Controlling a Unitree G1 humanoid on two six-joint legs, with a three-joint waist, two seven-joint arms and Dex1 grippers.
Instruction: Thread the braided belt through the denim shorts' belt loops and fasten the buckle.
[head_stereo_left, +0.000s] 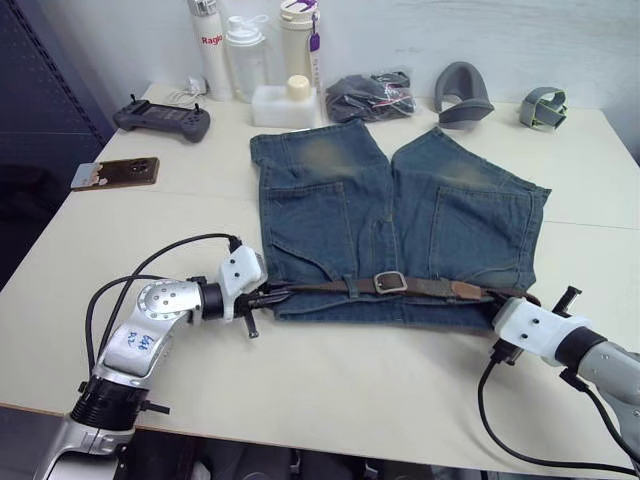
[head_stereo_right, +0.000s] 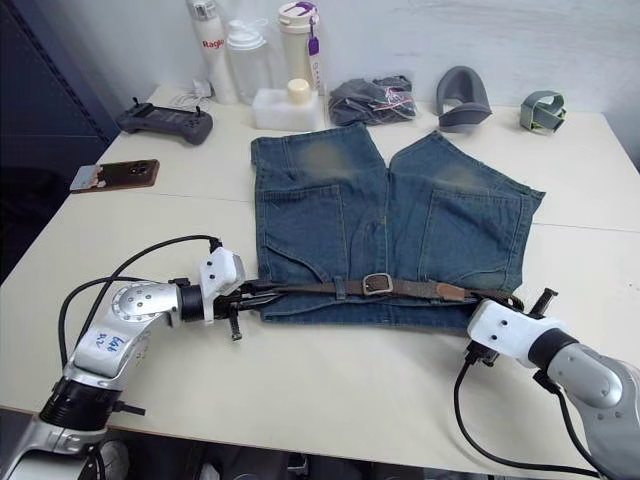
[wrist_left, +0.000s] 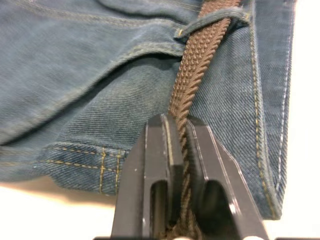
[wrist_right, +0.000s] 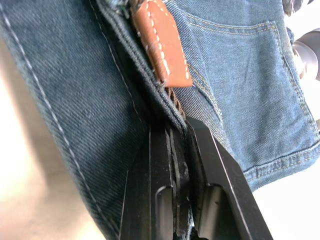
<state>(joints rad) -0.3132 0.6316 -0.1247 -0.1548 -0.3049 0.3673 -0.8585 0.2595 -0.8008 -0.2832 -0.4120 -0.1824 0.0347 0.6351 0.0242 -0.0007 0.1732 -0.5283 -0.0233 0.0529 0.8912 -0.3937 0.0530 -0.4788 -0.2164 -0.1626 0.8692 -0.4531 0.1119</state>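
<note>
The denim shorts (head_stereo_left: 395, 225) lie flat on the bench (head_stereo_left: 330, 390) with the waistband toward the robot. The braided belt (head_stereo_left: 330, 287) runs along that waistband between the two hands, and the buckle (head_stereo_left: 390, 282) sits about midway between them, with strap running on to either side of it.

The left hand (head_stereo_left: 262, 299) is clenched on the braided belt at the waistband's corner. In the left wrist view its fingers (wrist_left: 162, 165) pinch the woven strap edge-on, and just beyond them the strap passes under one of the belt loops (wrist_left: 212, 25).

The right hand (head_stereo_left: 503, 303) is at the opposite corner of the waistband. In its wrist view the two fingers (wrist_right: 160, 175) are closed on something dark and thin at the fold of the denim, probably the belt with some cloth. The tan leather piece (wrist_right: 160, 42) lies just ahead of its fingertips.

The threading seems largely done, since the strap spans the whole waistband and sits under at least one loop. Whether the prong is seated cannot be told. The step in hand looks like tensioning or settling the belt. The next move probably calls for both hands to let go of the belt and pull back from the shorts.
</note>
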